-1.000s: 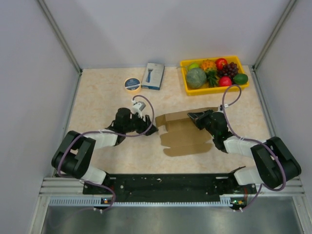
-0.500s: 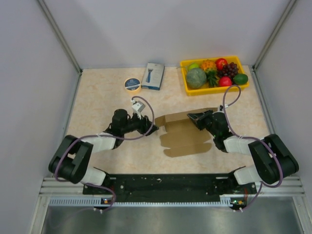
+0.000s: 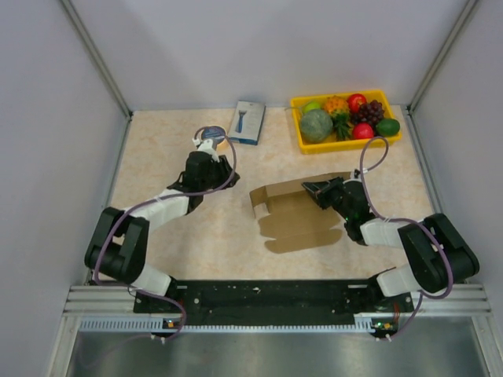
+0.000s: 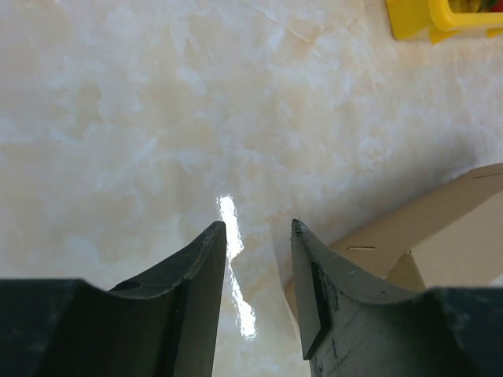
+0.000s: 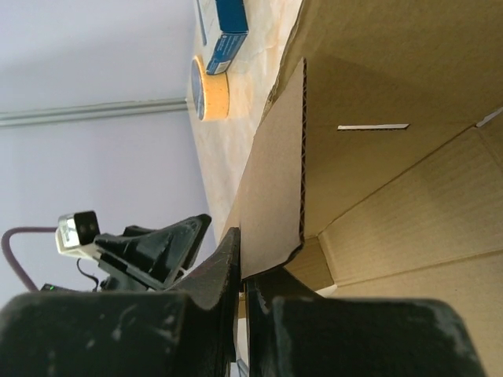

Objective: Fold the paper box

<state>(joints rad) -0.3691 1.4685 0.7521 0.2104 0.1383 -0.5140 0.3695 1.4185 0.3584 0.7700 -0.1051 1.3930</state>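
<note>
Marbled beige table [image 3: 173, 228] with grey walls on three sides forms the work area. The box [image 3: 302, 224] lies near the table centre, between the two arms, and most of the blank is flat on the surface.

**Box state**
- The far panel [image 3: 295, 187] is raised off the table.
- The left flap [image 3: 259, 198] stands partly up at the box's left end.
- The near flaps lie flat and unfolded.

**Right gripper** [image 3: 313, 188]
- The jaws are closed tight on the edge of the far panel. The right wrist view shows the corrugated edge [image 5: 271, 181] pinched at the fingertips [image 5: 238, 243].

**Left gripper** [image 3: 222, 169]
- It hovers beside the box's left end, apart from it.
- The fingers stand a narrow gap apart and hold nothing. The left wrist view shows bare table between them [image 4: 255, 228], with the left flap [image 4: 377, 236] just to the right.

**Surroundings**
- A tape roll [image 3: 212, 137] and a blue box [image 3: 247, 122] sit behind the left gripper.
- A yellow tray [image 3: 346, 146] of fruit sits at the far right, well apart from the work.

**Step in hand — judgement**
- The task appears to be early: one wall is held up and the rest of the blank is not yet formed.

**Next move — judgement**
- The left gripper would need to move right onto the left flap and close on it or push it along its crease.
- Meanwhile the right grip should steady the panel, because thin card can buckle off its crease.
</note>
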